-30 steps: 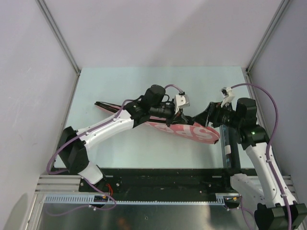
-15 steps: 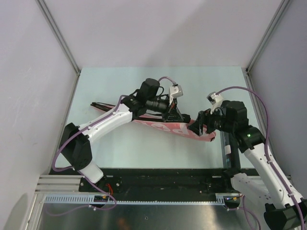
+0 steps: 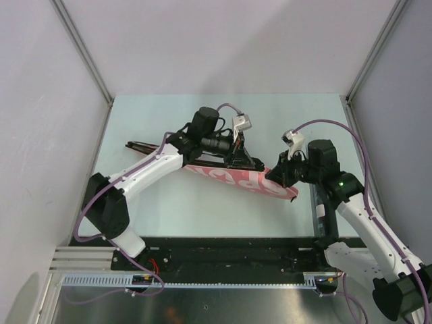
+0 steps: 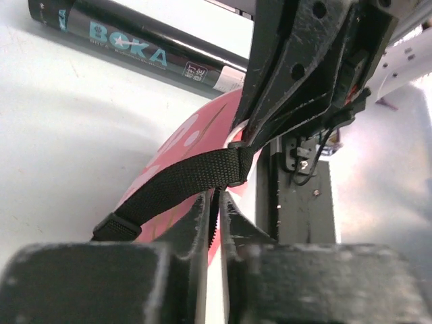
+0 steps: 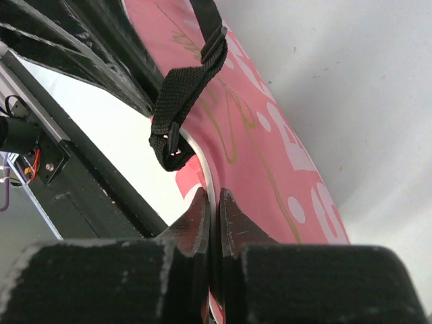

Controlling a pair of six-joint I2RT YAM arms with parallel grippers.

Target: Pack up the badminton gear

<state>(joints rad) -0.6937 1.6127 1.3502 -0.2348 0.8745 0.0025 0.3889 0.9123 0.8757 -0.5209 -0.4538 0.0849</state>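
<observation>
The pink bag (image 3: 236,177) is over the middle of the tabletop (image 3: 202,209). The left end effector (image 4: 216,202) pinches its edge beside the black strap (image 4: 182,181). The right end effector (image 5: 212,201) pinches the rim of its wide end. The dark tube (image 3: 319,210) lies at the right side.

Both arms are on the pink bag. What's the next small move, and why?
Probably draw the left gripper and right gripper slightly apart to spread the mouth of the pink bag. Both sets of fingers are pinched on its edge, and the dark tube lies outside on the table.
</observation>
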